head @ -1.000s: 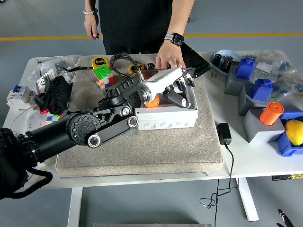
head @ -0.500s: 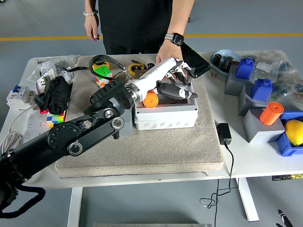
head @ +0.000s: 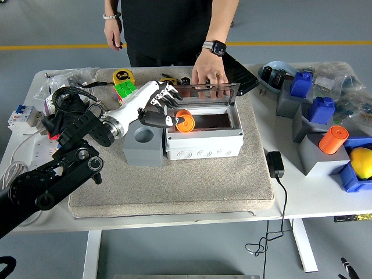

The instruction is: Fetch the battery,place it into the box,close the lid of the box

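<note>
The grey plastic box [head: 203, 143] stands on the beige mat [head: 174, 186], its clear lid [head: 207, 92] raised at the far side. A person's hand [head: 209, 71] with a watch rests on the lid's top edge. The orange battery [head: 185, 122] lies inside the box at its left end. My left hand [head: 161, 107] hovers at the box's left edge, fingers spread and holding nothing, with the thumb tip close to the battery. The right arm is out of view but for a fingertip at the bottom right corner.
A grey block with a round hole [head: 142, 146] stands against the box's left side. A Rubik's cube [head: 125, 92] and a tape measure [head: 122, 75] lie behind my hand. Grey and blue blocks, an orange cylinder [head: 332, 139] and a power adapter [head: 274, 164] are on the right.
My left arm has pulled back to the left, from over the box's middle to its left edge. The battery stays in the box. The person's hand stays on the lid.
</note>
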`<state>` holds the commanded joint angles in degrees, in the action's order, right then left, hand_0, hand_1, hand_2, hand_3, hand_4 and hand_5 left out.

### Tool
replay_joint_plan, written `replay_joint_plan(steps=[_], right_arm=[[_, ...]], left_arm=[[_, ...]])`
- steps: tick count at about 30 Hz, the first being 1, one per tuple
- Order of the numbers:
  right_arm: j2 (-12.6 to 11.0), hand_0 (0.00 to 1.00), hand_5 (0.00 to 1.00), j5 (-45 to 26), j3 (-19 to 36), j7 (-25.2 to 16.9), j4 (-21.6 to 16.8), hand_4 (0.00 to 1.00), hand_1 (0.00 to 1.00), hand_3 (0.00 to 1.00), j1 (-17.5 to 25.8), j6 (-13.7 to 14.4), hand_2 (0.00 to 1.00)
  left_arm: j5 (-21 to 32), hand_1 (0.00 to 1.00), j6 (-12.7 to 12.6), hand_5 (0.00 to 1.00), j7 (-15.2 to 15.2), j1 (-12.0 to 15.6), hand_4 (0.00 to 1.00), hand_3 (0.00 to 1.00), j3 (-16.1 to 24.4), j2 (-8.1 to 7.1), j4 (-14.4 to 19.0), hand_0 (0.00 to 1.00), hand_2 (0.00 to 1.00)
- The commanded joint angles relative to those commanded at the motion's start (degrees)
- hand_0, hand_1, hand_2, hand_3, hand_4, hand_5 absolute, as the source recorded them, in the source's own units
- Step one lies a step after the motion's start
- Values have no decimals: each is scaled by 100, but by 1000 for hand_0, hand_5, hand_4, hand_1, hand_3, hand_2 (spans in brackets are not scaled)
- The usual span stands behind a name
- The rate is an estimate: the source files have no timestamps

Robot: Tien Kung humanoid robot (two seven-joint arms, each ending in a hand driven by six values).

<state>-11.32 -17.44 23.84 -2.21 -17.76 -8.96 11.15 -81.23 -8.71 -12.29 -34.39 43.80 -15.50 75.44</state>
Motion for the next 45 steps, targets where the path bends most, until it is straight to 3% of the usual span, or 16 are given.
replay_joint_plan(steps=[9, 19, 24, 27, 31, 35, 39, 45], right_arm=[[0, 726, 615, 5, -36, 1, -5, 998, 664, 598, -11, 9, 654], [-20, 726, 615, -9, -100, 18, -10, 998, 664, 598, -32, 19, 653], [-27, 727, 615, -25, -111, 26, -10, 998, 664, 598, -21, 15, 653], [-15, 727, 615, -28, -125, 16, -10, 998, 664, 598, -17, 11, 653], [6, 726, 614, -10, -90, -13, -20, 998, 664, 598, -19, 25, 653], [-7, 726, 614, -6, -87, -6, -26, 998, 664, 598, -24, 31, 653], [-8, 727, 613, -4, -68, -2, -27, 998, 664, 598, -24, 29, 653], [-8, 726, 614, -40, -68, -3, -21, 998, 664, 598, -12, 15, 653]], left_arm=[[-21, 532, 63, 107, -86, -13, 877, 553, -153, 31, -50, 382, 544], [67, 528, 139, 108, -136, -199, 874, 554, -428, 259, -187, 380, 543], [194, 525, 99, 107, -92, -346, 871, 554, -571, 479, -249, 378, 542], [303, 525, 51, 107, -22, -452, 871, 554, -692, 688, -382, 378, 542], [535, 531, -52, 107, 147, -572, 864, 566, -862, 937, -574, 377, 555], [758, 531, -68, 107, 311, -689, 864, 566, -936, 1046, -676, 377, 555], [867, 554, -136, 113, 514, -687, 865, 591, -909, 1042, -634, 382, 584], [1106, 581, -565, 153, 1321, -704, 885, 593, -612, 969, -435, 399, 586]])
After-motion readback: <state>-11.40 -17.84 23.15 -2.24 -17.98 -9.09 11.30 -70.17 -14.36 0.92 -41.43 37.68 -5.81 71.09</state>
